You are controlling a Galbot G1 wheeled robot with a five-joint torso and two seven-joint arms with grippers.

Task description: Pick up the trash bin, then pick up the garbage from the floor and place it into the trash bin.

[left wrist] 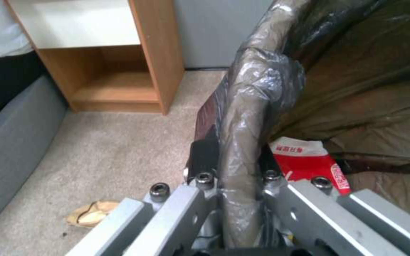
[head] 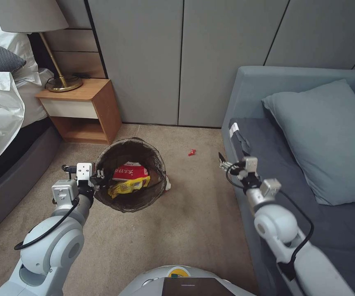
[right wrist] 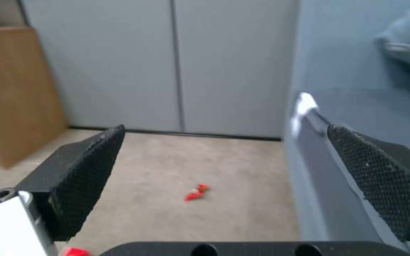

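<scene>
The left gripper clamps the bag-lined rim of the round white plastic trash bin; the right gripper, fingers spread wide, hangs above a small red wrapper scrap on the beige carpet.

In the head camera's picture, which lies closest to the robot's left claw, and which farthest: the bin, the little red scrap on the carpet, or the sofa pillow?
From the left gripper:
1. Trash bin: its rim is clamped in the gripper.
2. Red scrap: on the carpet past the bin, toward the sofa.
3. Pillow: on the sofa, far right.

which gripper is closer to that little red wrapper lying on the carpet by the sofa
Right. The open right gripper hangs beside the small red crinkled wrapper; the left gripper sits beyond it, clamped on the round bag-lined trash bin.
</scene>
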